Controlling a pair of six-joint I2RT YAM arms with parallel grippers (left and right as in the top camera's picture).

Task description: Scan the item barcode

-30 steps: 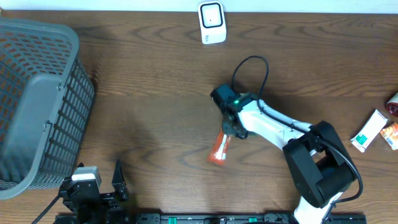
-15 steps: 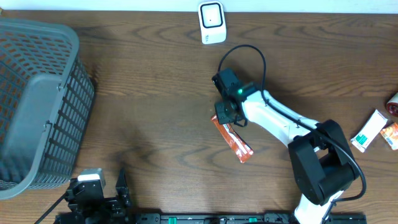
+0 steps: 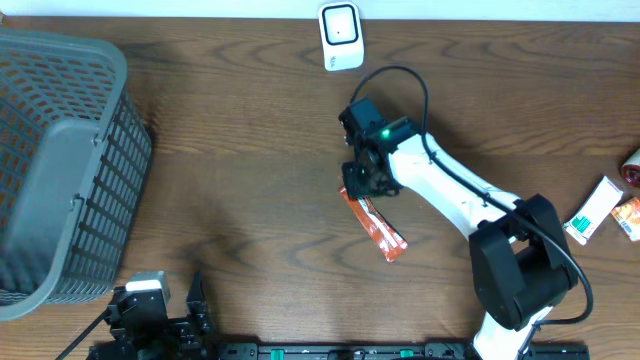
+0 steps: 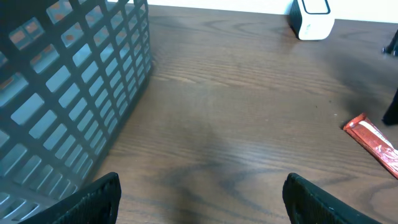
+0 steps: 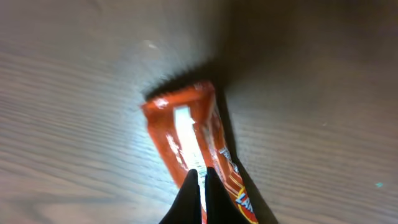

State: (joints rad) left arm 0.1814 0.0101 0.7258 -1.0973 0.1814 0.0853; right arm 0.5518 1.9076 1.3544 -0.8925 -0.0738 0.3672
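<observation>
The item is a long orange snack packet (image 3: 373,225) lying slantwise below my right gripper (image 3: 362,182) near the table's middle. In the right wrist view the gripper (image 5: 200,180) is shut, its fingertips above the packet (image 5: 183,127), whose glossy white strip faces the camera with a shadow beneath it. The white barcode scanner (image 3: 341,37) stands at the far edge, well beyond the gripper. My left gripper (image 4: 202,199) stands open over bare wood at the near left, holding nothing. Its view shows the packet (image 4: 375,144) far right and the scanner (image 4: 313,15) at the top.
A large grey mesh basket (image 3: 60,160) fills the left side, close to the left gripper (image 3: 160,305). At the right edge lie a white box (image 3: 593,210), an orange pack (image 3: 628,217) and a red item (image 3: 632,165). A black cable loops above the right wrist.
The right gripper has turned and moved slightly toward the scanner, swinging the packet from pointing near-left to pointing near-right. The left gripper shifted only slightly.
</observation>
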